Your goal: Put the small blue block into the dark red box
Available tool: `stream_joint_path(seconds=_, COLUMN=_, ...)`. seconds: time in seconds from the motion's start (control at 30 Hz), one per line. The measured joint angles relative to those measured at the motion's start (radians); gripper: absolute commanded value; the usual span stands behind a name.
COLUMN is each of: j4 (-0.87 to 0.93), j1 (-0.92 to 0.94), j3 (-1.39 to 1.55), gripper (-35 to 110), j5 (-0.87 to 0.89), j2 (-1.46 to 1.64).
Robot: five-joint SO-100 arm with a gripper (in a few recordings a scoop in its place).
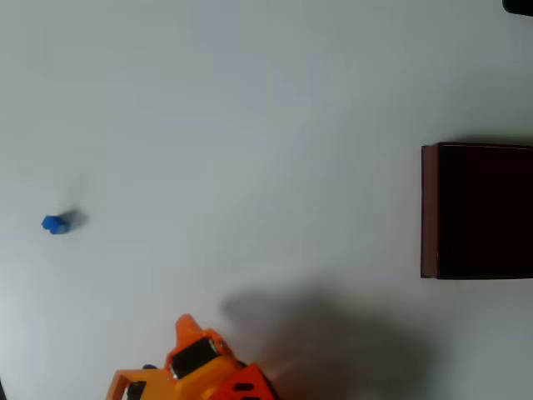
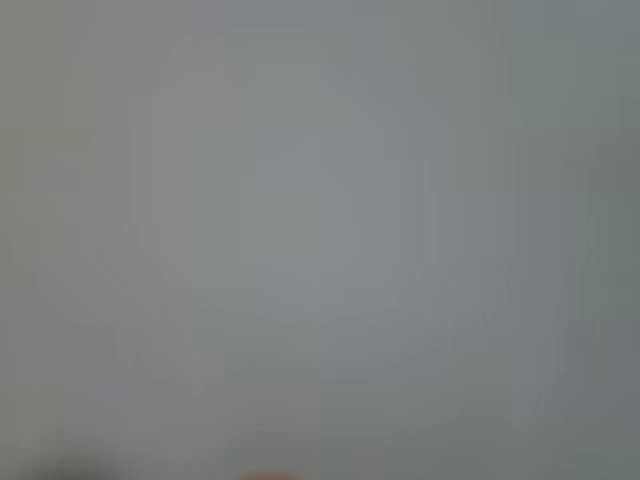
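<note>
Reaching for the small blue block [image 1: 55,223] is the step in hand, judged from the layout. Item one: block, lying alone at the far left of the white table [image 1: 250,108] in the overhead view, untouched. Item two: dark red box [image 1: 430,208], at the right edge, well apart from the block, interior dark, nothing seen inside. Item three: orange pincer [image 1: 186,323], at the near edge between the two, pointing up the picture; whether it is open or closed cannot be told. Wrist view: blurred grey surface. Advice: swing left, open wide, descend squarely over so tiny a cube, close gently.
</note>
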Motion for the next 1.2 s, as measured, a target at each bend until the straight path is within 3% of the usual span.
stream_joint_path(seconds=0.13, j4=0.000, j1=0.006, j3=0.000, gripper=0, j5=0.035, j2=0.000)
stream_joint_path(seconds=0.27, j4=-0.014, j1=0.023, j3=-0.008, gripper=0, j5=0.190, j2=-0.008)
stream_joint_path(seconds=0.67, j4=0.057, j1=-0.009, j3=-0.433, gripper=8, j5=0.857, j2=-0.117)
stream_joint_path(seconds=0.83, j4=-0.043, j1=-0.087, j3=-0.515, gripper=16, j5=1.147, j2=-0.172)
stream_joint_path(seconds=1.0, j4=-0.325, j1=-0.184, j3=-0.337, gripper=18, j5=1.466, j2=-0.060)
stream_joint_path(seconds=1.2, j4=-0.488, j1=-0.239, j3=-0.281, gripper=21, j5=1.671, j2=-0.170)
